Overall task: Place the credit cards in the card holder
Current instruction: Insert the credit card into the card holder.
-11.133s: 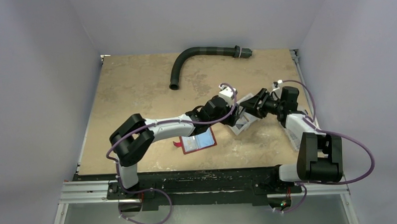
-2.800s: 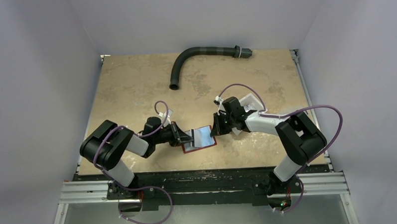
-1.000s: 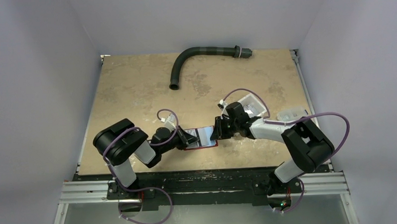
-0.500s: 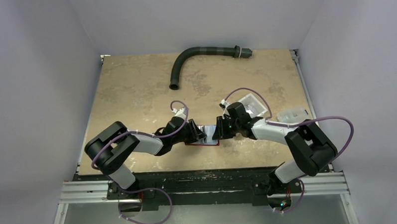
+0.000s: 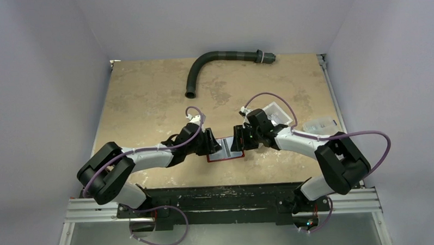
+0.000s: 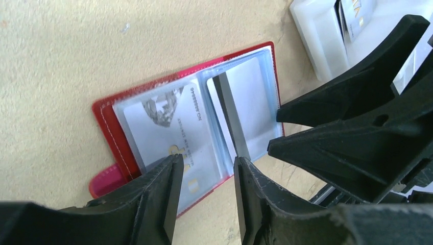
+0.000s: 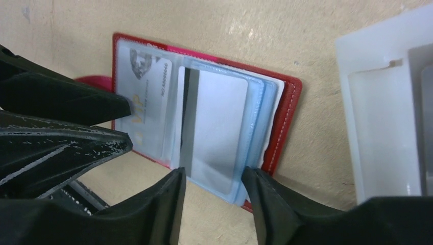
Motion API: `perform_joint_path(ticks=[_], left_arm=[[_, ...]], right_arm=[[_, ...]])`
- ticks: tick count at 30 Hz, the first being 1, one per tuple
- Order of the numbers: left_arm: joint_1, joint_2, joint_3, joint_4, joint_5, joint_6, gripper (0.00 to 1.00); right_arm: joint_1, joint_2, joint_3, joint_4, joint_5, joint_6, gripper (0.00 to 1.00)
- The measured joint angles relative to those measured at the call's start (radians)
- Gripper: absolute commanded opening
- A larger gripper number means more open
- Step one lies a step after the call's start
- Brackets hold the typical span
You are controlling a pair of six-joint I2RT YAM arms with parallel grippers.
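Note:
The dark-red card holder (image 5: 225,152) lies open and flat on the table between my two grippers. In the left wrist view its clear sleeves hold a printed credit card (image 6: 168,122) and a plain whitish card with a dark stripe (image 6: 250,94). My left gripper (image 6: 207,166) stands open over the holder's (image 6: 104,115) near edge, nothing between its fingers. My right gripper (image 7: 214,178) is open too, just off the plain card (image 7: 219,122) and the holder's red rim (image 7: 286,117). Each gripper faces the other across the holder.
A white plastic bin (image 5: 277,114) with more cards (image 6: 353,11) stands right behind the right gripper. A clear plastic box (image 5: 319,124) lies at the right edge. A curved black hose (image 5: 213,62) rests at the back of the table.
The left gripper has closed slightly. The left arm has drawn back to the left, and the card holder has shifted slightly right and lies flatter between the two grippers.

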Motion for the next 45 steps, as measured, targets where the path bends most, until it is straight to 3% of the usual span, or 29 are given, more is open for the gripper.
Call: perform_joint_path(ticks=[4,7,9,23,26,30,35,38,45], left_arm=[[0.002,0.039,0.036,0.011,0.001,0.024,0.44],[0.003,0.087,0.050,0.050,0.005,0.024,0.36],[0.003,0.111,0.050,0.084,0.008,0.023,0.34],[0.006,0.275,0.129,0.250,0.047,0.020,0.35],[0.004,0.288,0.128,0.304,0.061,0.021,0.40],[0.000,0.216,0.090,0.289,0.069,0.018,0.48],[0.000,0.035,0.042,0.150,0.081,0.026,0.82],[0.000,-0.107,0.046,-0.008,0.063,0.055,0.85],[0.008,-0.298,0.092,-0.335,-0.037,0.129,0.80]], right_arm=[[-0.005,-0.005,0.027,-0.029,0.009,-0.013,0.57],[-0.008,-0.005,0.040,-0.042,0.011,-0.021,0.36],[-0.012,-0.005,0.043,-0.049,0.020,-0.029,0.29],[-0.021,0.053,0.048,-0.050,0.024,-0.053,0.24],[-0.024,0.051,0.048,-0.051,0.021,-0.054,0.25],[-0.024,0.027,0.049,-0.071,0.026,-0.061,0.36],[-0.024,-0.023,0.054,-0.098,0.042,-0.080,0.51],[-0.024,-0.037,0.055,-0.106,0.054,-0.091,0.54],[-0.024,-0.037,0.054,-0.107,0.042,-0.088,0.70]])
